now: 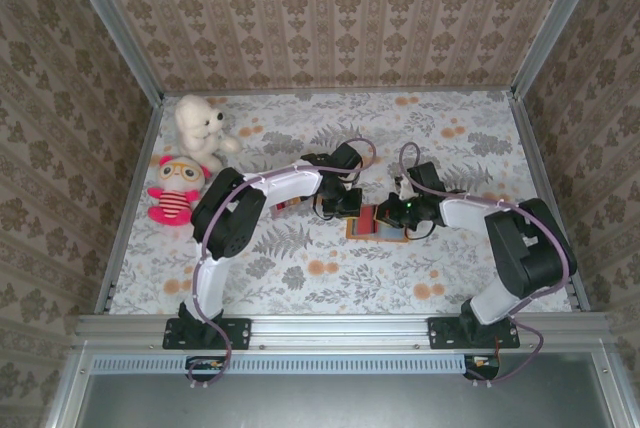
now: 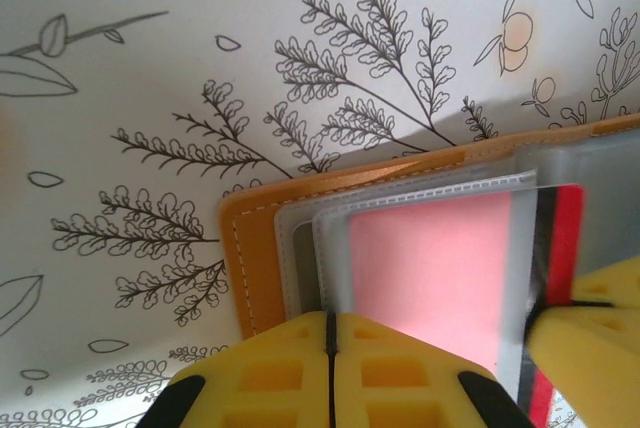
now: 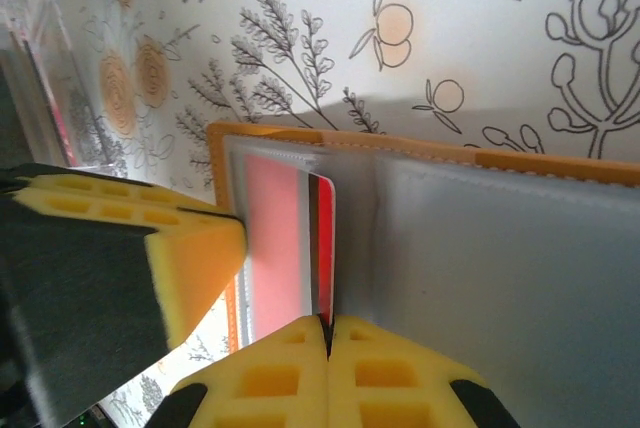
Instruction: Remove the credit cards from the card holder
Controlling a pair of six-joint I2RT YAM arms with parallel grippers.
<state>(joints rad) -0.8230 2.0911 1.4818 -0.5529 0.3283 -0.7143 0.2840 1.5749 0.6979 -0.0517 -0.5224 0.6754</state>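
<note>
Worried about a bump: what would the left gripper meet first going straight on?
The card holder, at its clear pocket holding a red card; the shut left gripper seems to touch it, though depth is unclear.

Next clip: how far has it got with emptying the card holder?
Done: the card holder lies open. In hand: the right tool is shut on the end of a red card that sticks partly out of its clear pocket, while the left tool, shut, bears on the holder beside it. Left: drawing that card fully free; whether other pockets hold cards I cannot tell.
</note>
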